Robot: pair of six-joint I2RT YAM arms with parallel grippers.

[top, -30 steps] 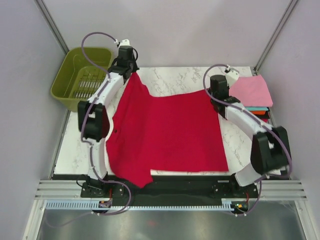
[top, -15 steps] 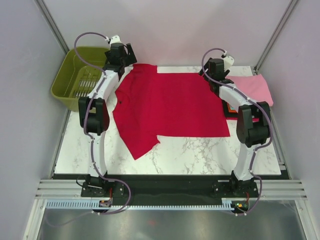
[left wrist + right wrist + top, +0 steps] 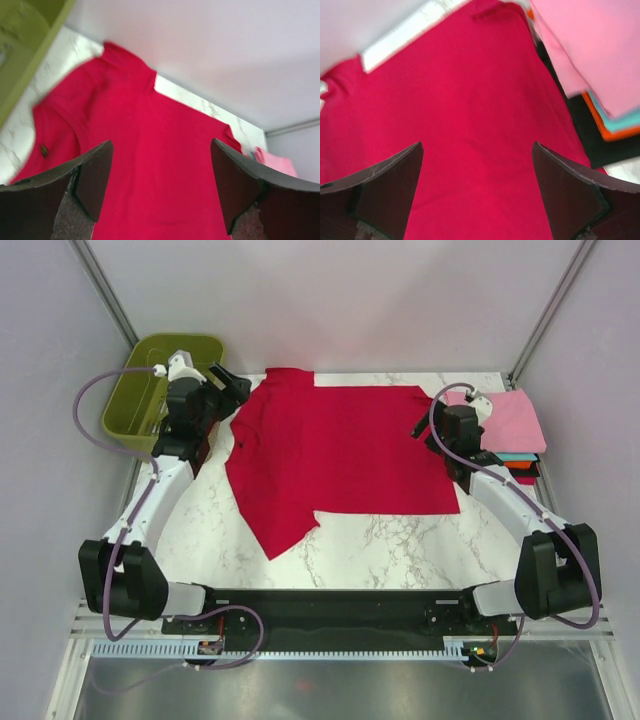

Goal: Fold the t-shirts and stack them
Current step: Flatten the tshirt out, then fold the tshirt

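Closest to me, the white marble-patterned surface shows along its front edge. Just beyond it begins the crimson red short-sleeved cloth t-shirt. It is spread flat and unfolded across the middle of the surface, neck to the left and hem to the right. One sleeve points toward me and the other reaches the far edge (a small dark label shows inside the neck opening in the left wrist view).

The right gripper hangs over the shirt's right side near its far corner. Its jaws are spread wide with nothing between them, only red cloth below. Just to its right, at the surface's right edge, sits a stack of folded shirts. A pink t-shirt lies on top, with the edges of a teal t-shirt, an orange t-shirt and a black t-shirt peeking out beneath it.

Further back on the left, the left gripper sits over the shirt's left side beside the far sleeve. It is also wide open and has hold of nothing. Just beside it, off the far-left corner of the surface, stands the olive-green plastic basket.
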